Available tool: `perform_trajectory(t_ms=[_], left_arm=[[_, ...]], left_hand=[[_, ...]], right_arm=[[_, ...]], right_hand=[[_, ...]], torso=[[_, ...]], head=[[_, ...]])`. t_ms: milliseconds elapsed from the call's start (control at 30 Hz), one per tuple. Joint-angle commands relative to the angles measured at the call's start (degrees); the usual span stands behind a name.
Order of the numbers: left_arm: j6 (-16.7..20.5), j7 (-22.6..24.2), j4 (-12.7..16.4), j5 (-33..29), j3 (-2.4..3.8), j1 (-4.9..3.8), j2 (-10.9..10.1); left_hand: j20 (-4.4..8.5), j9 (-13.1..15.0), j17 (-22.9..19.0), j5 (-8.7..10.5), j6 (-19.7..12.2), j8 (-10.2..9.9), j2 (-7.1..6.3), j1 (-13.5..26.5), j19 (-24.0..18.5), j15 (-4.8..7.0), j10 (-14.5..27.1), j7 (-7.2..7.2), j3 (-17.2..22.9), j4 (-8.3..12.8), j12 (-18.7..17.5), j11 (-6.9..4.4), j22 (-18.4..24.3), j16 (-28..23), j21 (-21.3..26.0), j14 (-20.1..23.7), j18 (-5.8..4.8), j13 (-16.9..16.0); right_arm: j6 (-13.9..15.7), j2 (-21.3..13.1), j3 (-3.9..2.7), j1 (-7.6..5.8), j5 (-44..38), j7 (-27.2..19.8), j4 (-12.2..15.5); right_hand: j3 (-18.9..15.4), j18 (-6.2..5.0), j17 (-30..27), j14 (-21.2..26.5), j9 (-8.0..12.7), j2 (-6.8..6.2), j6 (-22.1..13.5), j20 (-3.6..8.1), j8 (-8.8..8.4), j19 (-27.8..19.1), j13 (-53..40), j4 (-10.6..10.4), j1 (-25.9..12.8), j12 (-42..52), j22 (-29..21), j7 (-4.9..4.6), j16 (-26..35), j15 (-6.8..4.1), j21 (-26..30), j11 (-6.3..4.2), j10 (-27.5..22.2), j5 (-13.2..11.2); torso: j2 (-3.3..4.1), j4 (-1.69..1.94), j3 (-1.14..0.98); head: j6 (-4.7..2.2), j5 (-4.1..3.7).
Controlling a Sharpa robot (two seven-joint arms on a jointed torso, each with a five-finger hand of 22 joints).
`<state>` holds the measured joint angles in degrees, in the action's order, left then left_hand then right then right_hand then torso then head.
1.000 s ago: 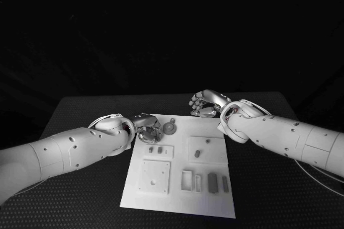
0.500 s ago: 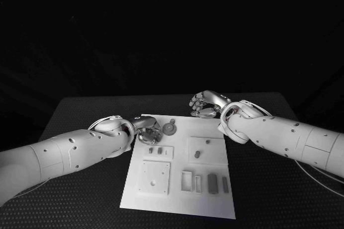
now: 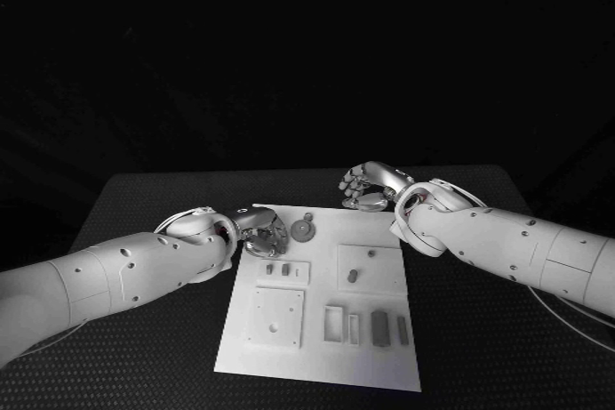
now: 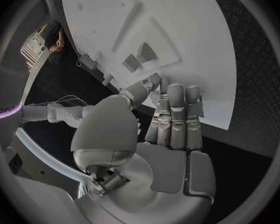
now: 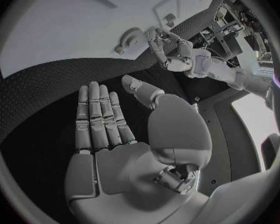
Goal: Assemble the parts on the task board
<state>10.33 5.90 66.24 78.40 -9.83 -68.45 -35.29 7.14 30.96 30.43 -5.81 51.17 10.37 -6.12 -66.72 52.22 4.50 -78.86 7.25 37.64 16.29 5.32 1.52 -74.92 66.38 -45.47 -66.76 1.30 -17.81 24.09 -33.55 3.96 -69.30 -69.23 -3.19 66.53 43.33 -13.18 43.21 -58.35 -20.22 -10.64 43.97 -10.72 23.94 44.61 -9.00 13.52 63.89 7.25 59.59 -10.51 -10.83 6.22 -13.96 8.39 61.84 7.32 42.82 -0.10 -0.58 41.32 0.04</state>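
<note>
The white task board (image 3: 321, 357) lies in the middle of the black table. A round grey part (image 3: 304, 228) sits near its far edge, and small grey parts (image 3: 353, 275) lie further down it. My left hand (image 3: 260, 231) hovers at the board's far-left corner, just left of the round part, fingers curled towards the thumb with nothing visibly held. In the left wrist view its fingertips (image 4: 176, 92) reach the board (image 4: 177, 25). My right hand (image 3: 368, 186) is past the board's far edge over the table, palm flat (image 5: 109, 134), empty.
A square plate (image 3: 277, 316) and several upright grey pieces (image 3: 379, 328) beside narrow slots occupy the board's near half. Black textured table (image 3: 499, 339) surrounds the board on all sides. The right wrist view shows the left hand (image 5: 171, 47) beside the round part (image 5: 130, 36).
My left hand has shifted slightly toward the board's far-left corner. The right hand has hardly moved.
</note>
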Motion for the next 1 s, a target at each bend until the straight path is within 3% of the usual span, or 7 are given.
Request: perform_trajectory(t_ms=[33,367,533,633,700,800,1000], left_arm=[[0.91,-0.42,0.03,0.38,0.03,0.06,-0.14],[1.92,-0.89,-1.05,0.56,0.24,0.09,-1.30],[2.06,-0.49,-2.14,-1.50,0.63,0.06,-2.21],[1.90,0.62,-3.30,-5.82,1.37,0.05,-2.55],[2.81,1.32,-3.98,-7.87,1.83,0.05,-3.09],[2.90,2.02,-3.95,-12.67,2.41,0.04,-3.85],[2.52,6.56,-1.62,-32.44,3.17,0.02,-6.10]], left_hand=[[3.07,-0.10,-0.09,0.12,-0.44,-0.25,-0.52,-0.04,0.40,0.28,-0.41,-0.04,-0.26,0.06,-0.33,-0.01,-1.03,0.40,-0.13,-0.06,0.56,-0.10],[3.10,-0.23,-0.13,0.20,-0.62,-0.10,-1.61,-0.49,0.41,0.25,-0.18,-0.07,-0.37,0.11,-0.52,0.03,-1.07,0.47,-0.17,0.05,0.53,-0.13],[2.95,-0.20,-0.22,0.13,-0.12,0.41,-1.67,-0.62,0.25,-0.06,0.70,0.36,-0.32,-0.05,-1.01,0.38,-1.07,0.41,-0.12,0.29,0.48,0.00],[2.50,0.06,-0.62,0.10,1.17,1.35,-1.59,-0.52,-0.60,-0.58,1.79,0.79,-0.20,-0.13,-1.42,0.88,-0.99,-0.34,0.35,1.33,0.37,0.18],[1.33,0.24,-1.99,-0.05,1.53,1.82,-1.33,0.00,-3.03,-1.83,4.75,1.47,0.29,-0.31,-1.45,2.07,-0.41,-3.19,2.20,4.21,0.00,0.82],[0.11,0.28,-3.66,-0.22,0.90,1.87,-1.27,0.46,-4.91,-3.06,7.37,1.38,0.63,-0.43,-1.66,3.27,0.30,-6.54,4.15,6.34,-0.11,1.40],[-0.85,0.48,-5.68,1.00,-0.27,2.18,-1.37,2.81,-6.00,-3.84,8.42,1.93,-1.12,-1.17,-1.27,3.89,1.21,-11.03,6.69,6.54,-0.19,1.51]], right_arm=[[-0.60,-0.08,-0.03,-0.01,-0.09,-0.28,0.00],[-1.25,-1.17,-0.02,0.00,0.35,-1.01,0.22],[-3.56,-2.86,-0.02,0.01,0.89,-1.88,0.99],[-4.43,-3.95,-0.02,0.14,0.89,-2.01,1.66],[-4.94,-4.93,-0.01,0.41,0.76,-1.88,2.30],[-5.09,-6.10,0.00,0.50,-0.48,-1.70,3.11],[-5.81,-9.45,0.05,1.18,-3.51,-0.89,6.43]], right_hand=[[-0.38,0.54,-0.09,0.21,0.09,-0.46,-0.53,-0.26,0.28,0.18,0.08,0.10,0.16,-0.40,0.06,0.04,0.20,0.19,0.39,0.20,0.33,0.33],[-0.76,0.69,-0.54,0.82,0.22,-1.03,-0.69,-0.43,0.30,-0.38,0.39,0.06,0.00,-0.62,0.15,0.21,0.44,0.43,1.04,0.16,0.12,0.20],[-1.31,0.50,-0.62,0.40,0.22,-0.88,-0.45,-0.38,0.53,0.06,0.50,0.16,-0.06,-0.53,0.41,0.45,0.10,0.39,1.05,0.09,0.41,0.28],[-1.92,0.17,-0.61,-0.40,0.23,-0.47,0.04,-0.34,0.87,1.03,0.46,0.43,-0.01,-0.09,0.78,0.49,-0.54,0.13,0.94,-0.08,1.33,0.46],[-2.14,0.02,-0.58,-0.76,0.21,-0.42,0.26,-0.33,1.01,1.45,0.41,0.51,-0.02,0.09,0.92,0.33,-0.84,0.03,0.90,-0.15,1.67,0.61],[-2.30,-0.14,-0.53,-1.13,0.15,-0.28,0.61,-0.33,1.22,1.91,0.31,0.61,0.05,0.32,1.09,0.32,-1.19,-0.10,0.88,-0.33,2.09,0.84],[-2.81,-0.83,0.11,-2.95,-0.12,-0.22,2.14,-0.25,1.96,3.92,-0.46,0.62,-0.22,1.43,1.84,0.72,-2.73,-0.91,0.35,-1.20,4.00,1.15]], torso=[[0.01,-0.03,-0.01],[0.00,-0.02,-0.01],[-0.01,-0.02,-0.04],[-0.03,-0.05,-0.09],[-0.03,-0.04,-0.08],[-0.04,-0.15,-0.06],[-0.09,0.03,0.01]], head=[[0.04,-0.02],[0.12,-0.14],[-0.10,-0.35],[-0.17,-0.67],[-0.12,-1.12],[-0.36,-1.37],[-0.45,-1.60]])
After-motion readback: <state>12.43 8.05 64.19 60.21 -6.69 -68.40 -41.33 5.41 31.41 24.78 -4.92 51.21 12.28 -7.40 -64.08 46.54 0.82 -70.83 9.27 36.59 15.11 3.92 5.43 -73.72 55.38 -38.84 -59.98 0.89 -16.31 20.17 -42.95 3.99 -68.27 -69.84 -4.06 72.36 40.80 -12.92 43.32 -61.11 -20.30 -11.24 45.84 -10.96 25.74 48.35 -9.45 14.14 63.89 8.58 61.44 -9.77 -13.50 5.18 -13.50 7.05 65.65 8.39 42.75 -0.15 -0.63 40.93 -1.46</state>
